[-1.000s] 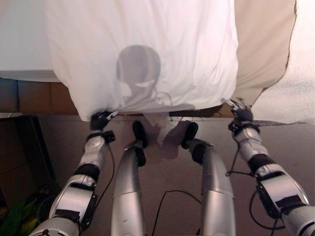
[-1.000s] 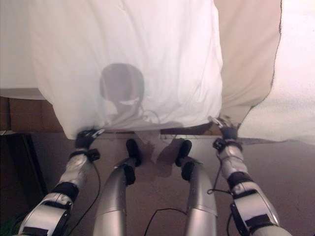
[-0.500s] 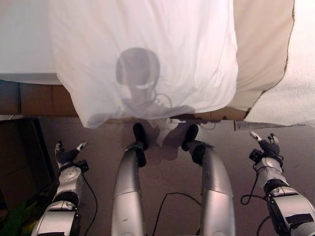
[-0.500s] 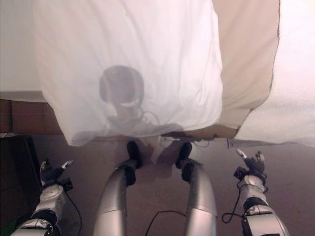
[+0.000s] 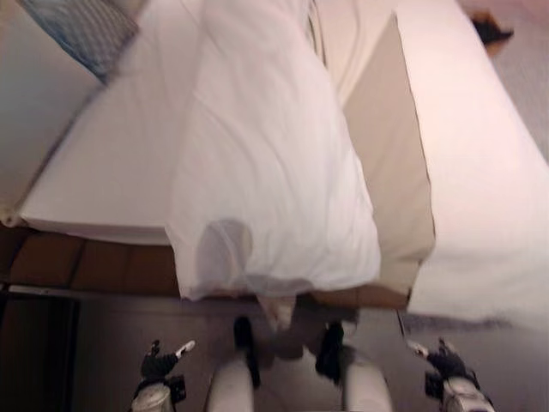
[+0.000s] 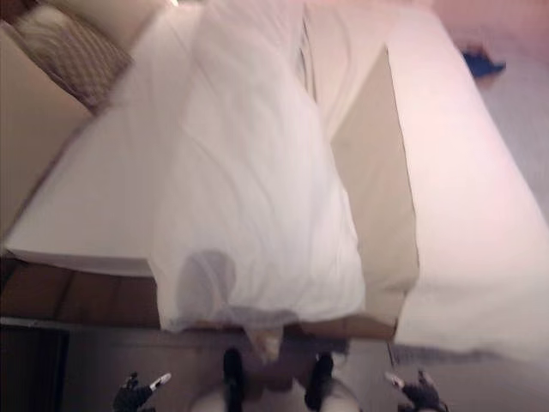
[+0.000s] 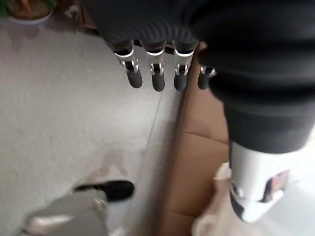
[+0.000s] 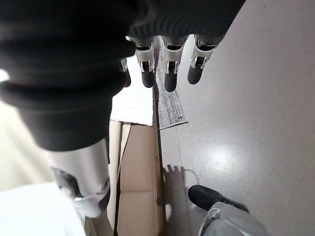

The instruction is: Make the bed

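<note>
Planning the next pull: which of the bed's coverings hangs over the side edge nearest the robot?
The white sheet down the middle; its end drapes over the side edge, while the beige cover lies folded back beside it.

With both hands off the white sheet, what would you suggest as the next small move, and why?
Probably shift right and take hold of the folded-back beige cover. The white sheet already lies flat along the mattress, its end hanging over the near edge. The left hand and right hand hang open and low, holding nothing, while the cover lies folded back on the right.
</note>
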Controlling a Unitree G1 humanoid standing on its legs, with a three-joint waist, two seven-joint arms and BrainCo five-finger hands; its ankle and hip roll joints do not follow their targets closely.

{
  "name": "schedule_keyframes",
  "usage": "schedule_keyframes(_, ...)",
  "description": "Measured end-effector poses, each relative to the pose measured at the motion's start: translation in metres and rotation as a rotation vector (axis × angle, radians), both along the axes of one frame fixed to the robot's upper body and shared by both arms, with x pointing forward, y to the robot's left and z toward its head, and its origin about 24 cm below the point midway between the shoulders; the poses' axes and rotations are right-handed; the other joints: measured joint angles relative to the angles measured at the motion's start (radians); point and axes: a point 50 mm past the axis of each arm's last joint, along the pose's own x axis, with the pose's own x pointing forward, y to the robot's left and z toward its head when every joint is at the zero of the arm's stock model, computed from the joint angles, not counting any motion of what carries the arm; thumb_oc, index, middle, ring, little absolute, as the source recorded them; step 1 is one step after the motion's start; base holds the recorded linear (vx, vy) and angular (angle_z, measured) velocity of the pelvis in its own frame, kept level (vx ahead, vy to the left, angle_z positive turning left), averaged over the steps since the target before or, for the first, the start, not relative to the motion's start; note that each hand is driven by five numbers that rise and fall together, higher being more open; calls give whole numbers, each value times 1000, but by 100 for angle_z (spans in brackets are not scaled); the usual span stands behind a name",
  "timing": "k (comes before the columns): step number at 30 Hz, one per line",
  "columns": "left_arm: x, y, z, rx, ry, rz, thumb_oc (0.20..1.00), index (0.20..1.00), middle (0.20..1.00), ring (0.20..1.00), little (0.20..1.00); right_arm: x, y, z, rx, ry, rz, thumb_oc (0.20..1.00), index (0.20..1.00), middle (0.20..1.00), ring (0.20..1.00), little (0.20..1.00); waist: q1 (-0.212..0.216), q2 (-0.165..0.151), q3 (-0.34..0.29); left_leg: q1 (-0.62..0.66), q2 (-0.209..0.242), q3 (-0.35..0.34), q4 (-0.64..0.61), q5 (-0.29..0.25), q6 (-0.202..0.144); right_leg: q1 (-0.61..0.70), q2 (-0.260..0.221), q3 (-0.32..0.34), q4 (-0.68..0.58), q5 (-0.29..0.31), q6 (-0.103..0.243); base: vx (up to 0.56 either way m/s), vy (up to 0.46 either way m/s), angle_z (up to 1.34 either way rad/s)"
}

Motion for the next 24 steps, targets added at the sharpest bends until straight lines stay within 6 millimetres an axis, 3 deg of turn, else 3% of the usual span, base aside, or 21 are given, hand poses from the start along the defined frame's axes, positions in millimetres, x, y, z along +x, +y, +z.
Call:
schedule_keyframes(3,-19,-2,-7,-4,86,-84,1000,1000,1000,1000,1000,-4,4,-3,18,28,51,1000,1000,1000,1000,1000,4,5,-69,73,-6,-8,-40,-1,0,97,16,-20,-68,15,14,74,7,12)
schedule_keyframes(5,-34,-4,-12,1,148,-142,1000,1000,1000,1000,1000,-11,6,-6,25,54,78,1000,1000,1000,1000,1000,5,6,-136,95,-10,-6,-64,-3,-3,113,14,-23,-86,7,26,79,8,5)
schedule_keyframes(9,-48,-6,-16,1,217,-202,1000,1000,1000,1000,1000,-26,15,-13,49,122,113,1000,1000,1000,1000,1000,23,8,-206,128,-10,-4,-87,-4,-5,150,25,-26,-124,14,34,46,3,0)
schedule_keyframes(14,-56,-9,-19,-6,248,-235,1000,1000,1000,1000,1000,-51,21,-20,85,212,110,1000,1000,1000,1000,1000,28,10,-238,140,-12,-13,-102,-7,-5,174,28,-34,-138,16,38,9,4,2)
schedule_keyframes(24,-58,-16,-21,-17,268,-299,1000,1000,1000,1000,1000,-54,22,-21,85,232,130,1000,1000,1000,1000,1000,30,15,-305,165,-19,-15,-125,-3,-6,199,31,-34,-168,25,46,-2,7,0)
